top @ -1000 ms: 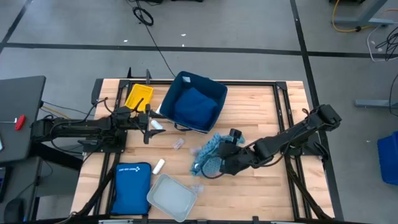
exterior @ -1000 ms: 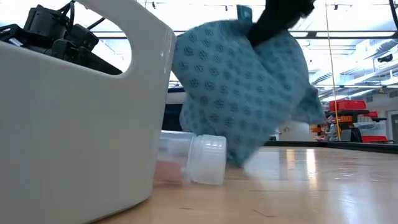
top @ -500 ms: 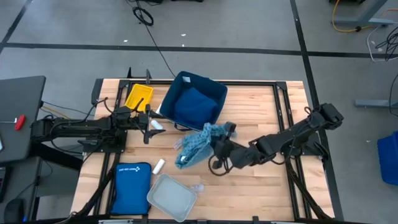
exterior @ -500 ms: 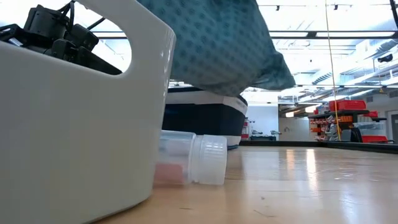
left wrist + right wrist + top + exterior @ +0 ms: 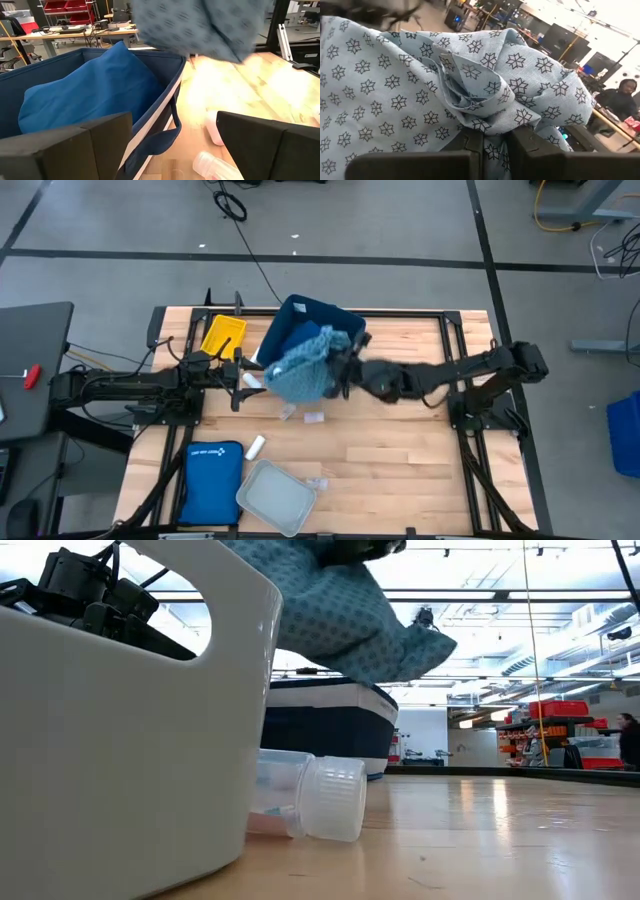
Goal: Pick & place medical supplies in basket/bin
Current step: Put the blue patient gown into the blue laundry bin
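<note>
High view: teal patterned cloth (image 5: 305, 365) hanging bunched from the right hand (image 5: 345, 370), carried clear of the worktop (image 5: 400, 460) and held in the air above the near rim of the large navy bin (image 5: 345, 330), just above the dark blue cloth bundle (image 5: 300, 345) already inside. Right hand closed tight on a gathered fold of the cloth, the pinch plain in the right wrist view with fabric (image 5: 445, 95) spilling around both fingers (image 5: 470, 145). Left hand (image 5: 240, 380) parked beside the bin with jaws spread wide, nothing between them. Likely light and fully limp: no stiffness, folds sagging under their own weight, corners trailing low in the low view (image 5: 350, 620). Not fragile, not slippery, but prone to snagging on the bin rim or dragging a loose tail outside on release. Best held at a bunched ridge of several layers, as here, rather than at a single thin edge. Small vials (image 5: 313, 418) lying on the worktop nearby, one clear capped vial (image 5: 310, 805) beside the grey tray (image 5: 270, 500), probably hard, rolling, calling for a grip across the body
</note>
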Robot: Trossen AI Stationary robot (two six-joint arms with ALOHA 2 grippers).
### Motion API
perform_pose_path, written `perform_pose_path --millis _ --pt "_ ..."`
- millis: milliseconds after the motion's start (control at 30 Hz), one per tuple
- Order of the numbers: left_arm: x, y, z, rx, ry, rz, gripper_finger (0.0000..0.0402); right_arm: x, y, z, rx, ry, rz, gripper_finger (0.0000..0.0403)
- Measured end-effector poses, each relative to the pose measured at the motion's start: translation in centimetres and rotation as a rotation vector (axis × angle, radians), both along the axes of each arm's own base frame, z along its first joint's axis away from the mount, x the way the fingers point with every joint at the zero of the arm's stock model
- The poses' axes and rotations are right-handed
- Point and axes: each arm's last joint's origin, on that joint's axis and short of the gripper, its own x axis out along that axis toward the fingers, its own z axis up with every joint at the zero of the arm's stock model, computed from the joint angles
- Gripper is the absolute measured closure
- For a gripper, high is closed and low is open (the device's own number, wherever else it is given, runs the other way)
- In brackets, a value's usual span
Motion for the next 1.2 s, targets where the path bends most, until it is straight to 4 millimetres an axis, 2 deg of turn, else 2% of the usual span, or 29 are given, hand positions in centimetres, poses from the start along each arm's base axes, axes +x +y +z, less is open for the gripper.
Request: perform_pose_path --millis 233,467,733,933,1200 --pt "0.0 0.0 0.0 0.0 0.0 0.0 0.011 0.3 -4.6 1.4 -0.033 -0.114 -0.023 0.0362" --pt "0.0 0.0 0.0 0.003 0.003 -0.001 0.011 0.3 -6.7 1.0 0.059 -0.131 0.039 0.0361" --pt "0.0 0.0 -0.1 0.002 0.006 -0.001 0.011 0.6 -8.8 -2.7 0.238 0.034 -0.011 0.0362" --pt "0.0 0.0 -0.1 0.001 0.01 0.0 0.011 0.5 -11.6 -5.5 0.423 0.125 -0.031 0.0362" --pt "0.0 0.0 0.0 0.003 0.004 0.0 0.011 0.7 -15.4 -10.3 0.642 0.257 -0.005 0.0362"
